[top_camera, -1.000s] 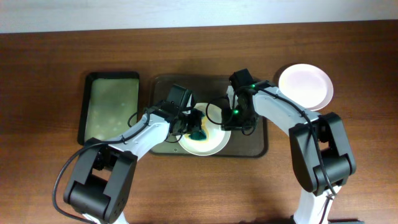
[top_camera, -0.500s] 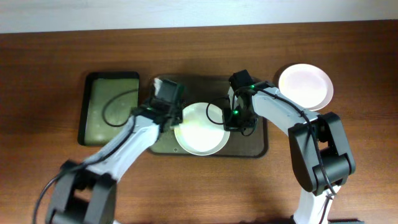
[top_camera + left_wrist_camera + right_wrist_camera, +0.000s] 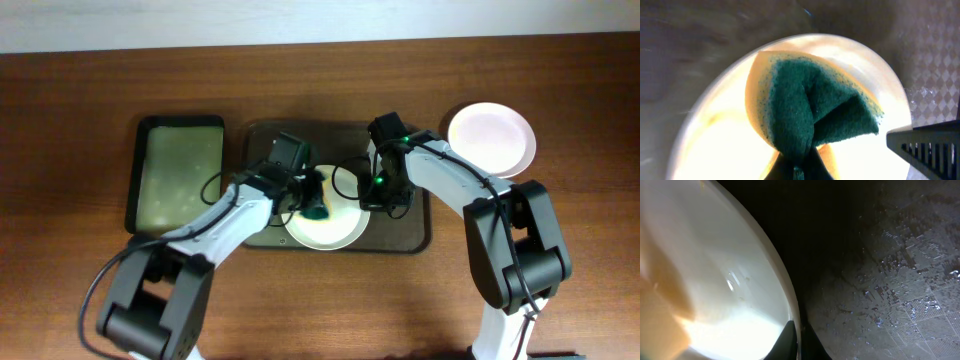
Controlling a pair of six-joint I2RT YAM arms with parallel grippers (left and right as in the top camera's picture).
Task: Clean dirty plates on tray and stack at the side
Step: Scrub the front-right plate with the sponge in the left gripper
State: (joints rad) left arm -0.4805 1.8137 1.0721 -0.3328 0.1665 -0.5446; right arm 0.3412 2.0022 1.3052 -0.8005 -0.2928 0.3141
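A white plate [image 3: 335, 225] with yellowish smears lies on the dark tray [image 3: 405, 238]. My left gripper [image 3: 312, 200] is shut on a green and yellow sponge [image 3: 810, 107] and presses it on the plate [image 3: 720, 135]. My right gripper [image 3: 372, 190] is shut on the plate's right rim [image 3: 790, 310], one finger on each side of the rim. A second white plate [image 3: 490, 136] sits on the table at the right, off the tray. A third plate is not in view.
A narrow pale green tray [image 3: 180, 165] with a black rim lies left of the main tray. The wet tray floor [image 3: 890, 290] shows beside the held rim. The brown table [image 3: 320, 310] extends in front of both trays.
My left gripper drew back to the left off the plate half a second ago, and now it is over the plate again with the sponge. The right arm has not moved.
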